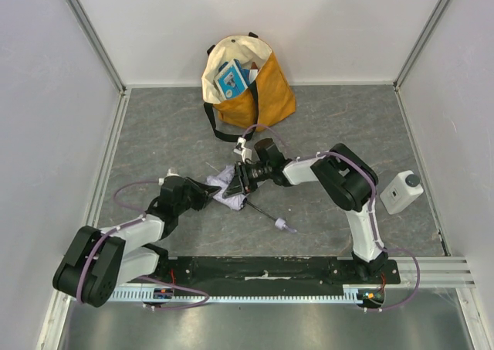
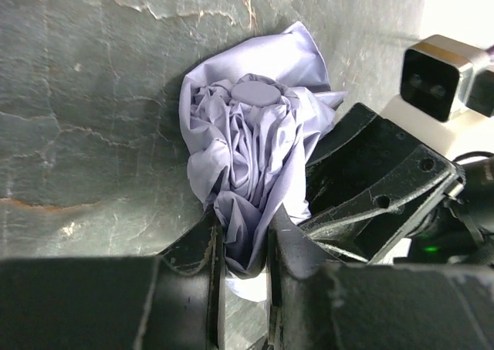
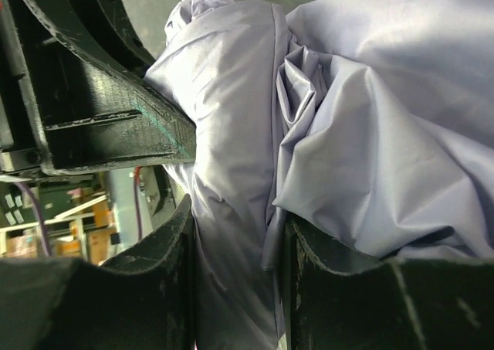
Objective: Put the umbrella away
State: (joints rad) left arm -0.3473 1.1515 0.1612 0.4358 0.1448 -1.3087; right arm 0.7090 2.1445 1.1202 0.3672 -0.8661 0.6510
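Observation:
The umbrella lies collapsed in the middle of the grey table, its lavender-white canopy bunched up. Its slim black shaft runs toward the near right and ends in a pale handle tip. My left gripper comes from the left and is shut on a fold of the canopy. My right gripper comes from the right and is shut on the canopy fabric. The two grippers nearly touch.
A mustard-and-cream tote bag stands open at the back wall with a blue item inside; its black strap trails forward. A small white box with a dark cap sits at the right. Walls enclose the table.

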